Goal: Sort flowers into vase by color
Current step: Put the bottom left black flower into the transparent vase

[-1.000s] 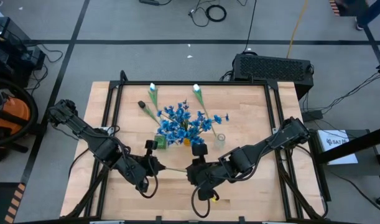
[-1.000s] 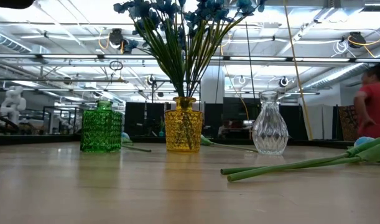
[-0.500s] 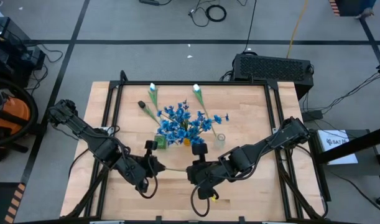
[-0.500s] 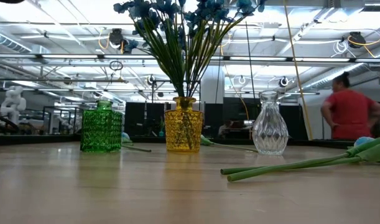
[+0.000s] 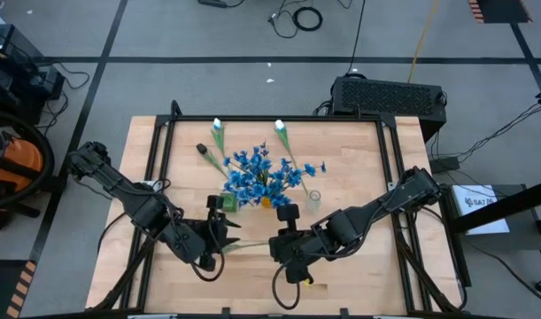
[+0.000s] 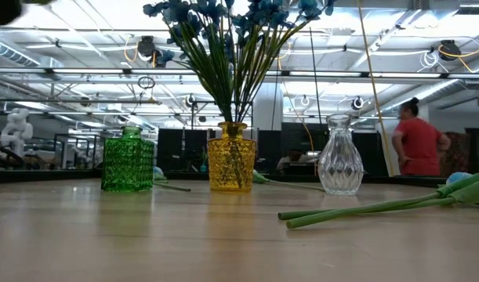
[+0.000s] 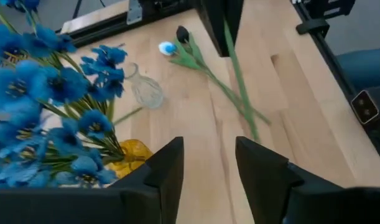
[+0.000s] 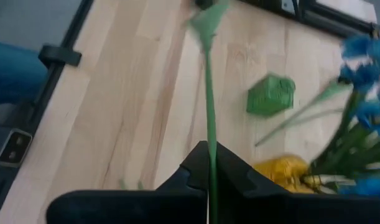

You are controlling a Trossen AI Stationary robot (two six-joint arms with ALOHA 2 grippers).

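Right claw: closed on one green stem
Left claw: open, holding nothing
Vases beyond both claws: three; green, yellow, clear
Blue flowers: one bunch, in yellow

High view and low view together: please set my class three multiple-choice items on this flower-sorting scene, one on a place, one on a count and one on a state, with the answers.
1. The blue flowers stand in which vase?
A the green one
B the clear one
C the yellow one

2. How many vases stand on the table?
A three
B two
C four

3. The right end effector is:
A open and empty
B shut on a green stem
C holding a vase

Answers:
1 C: their stems run down into the yellow vase.
2 A: the green vase, the yellow vase and the clear vase stand in a row.
3 B: in the right wrist view the stem runs out from between its closed fingers.
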